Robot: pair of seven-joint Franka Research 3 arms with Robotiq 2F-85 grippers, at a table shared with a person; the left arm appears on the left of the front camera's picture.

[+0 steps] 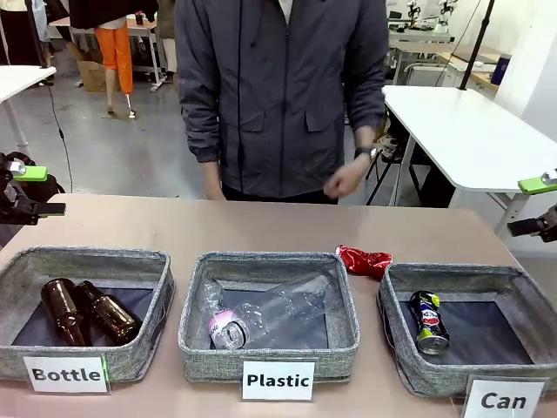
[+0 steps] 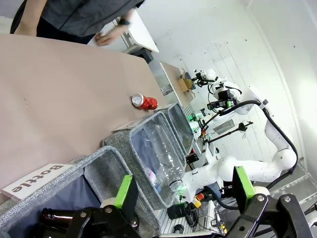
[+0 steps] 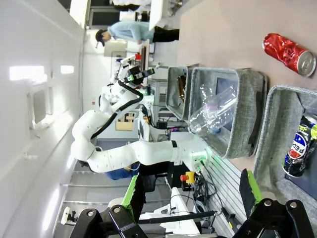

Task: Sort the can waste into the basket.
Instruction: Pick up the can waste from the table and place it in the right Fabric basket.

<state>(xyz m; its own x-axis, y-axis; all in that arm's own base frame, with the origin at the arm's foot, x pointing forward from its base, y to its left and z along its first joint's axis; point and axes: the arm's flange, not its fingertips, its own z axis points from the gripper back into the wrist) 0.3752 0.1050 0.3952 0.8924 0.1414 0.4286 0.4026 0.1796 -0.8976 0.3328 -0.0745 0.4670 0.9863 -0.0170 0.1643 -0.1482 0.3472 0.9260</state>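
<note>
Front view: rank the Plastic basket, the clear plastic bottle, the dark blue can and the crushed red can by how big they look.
1. Plastic basket
2. clear plastic bottle, lying inside it
3. dark blue can and crushed red can: about alike. The red one lies farther from the camera, so I won't rank them.

Brown bottles [image 1: 109,315] share a bin [image 1: 87,255] (clear bottles [image 1: 278,313] another).

The crushed red can [image 1: 364,260] is shiny, crinkled metal, lying on a smooth, matt tan table [image 1: 261,228]. The dark can [image 1: 428,321] on the right is glossy printed metal; its basket [image 1: 452,271] is rough grey woven cloth. On the left, brown glass bottles [image 1: 111,315] gleam.
</note>
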